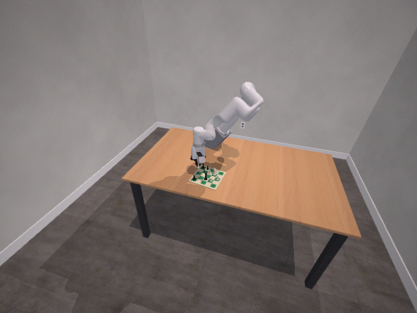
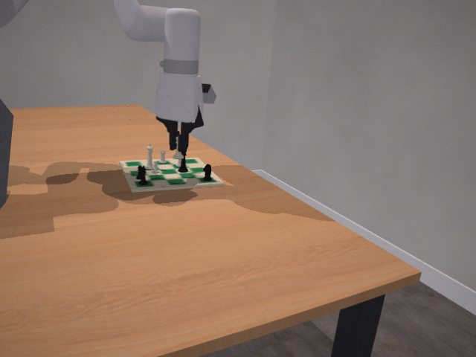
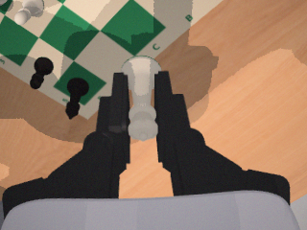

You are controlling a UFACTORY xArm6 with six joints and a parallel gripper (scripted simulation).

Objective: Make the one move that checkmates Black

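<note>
A small green-and-cream chessboard [image 1: 214, 185] [image 2: 173, 184] [image 3: 136, 23] lies near the table's front edge. My gripper [image 1: 199, 164] [image 2: 178, 148] [image 3: 141, 92] is shut on a white piece [image 3: 142, 107] [image 2: 178, 155]. It holds the piece upright, lifted just above the board's edge by the letter C. A black piece [image 2: 183, 164] stands right below it in the exterior view. Two black pieces [image 2: 141, 175] [image 3: 76, 94] [image 3: 42, 71] stand at one corner, and a black knight [image 2: 207, 172] at another. A white king [image 2: 149, 155], rook [image 2: 163, 155] and pawn [image 2: 155, 168] [image 3: 29, 8] stand at the far side.
The wooden table [image 1: 286, 188] [image 2: 192, 249] carries only the board. The arm's base [image 1: 219, 136] stands behind the board. The table's edge runs close beside the board on its front side in the top view.
</note>
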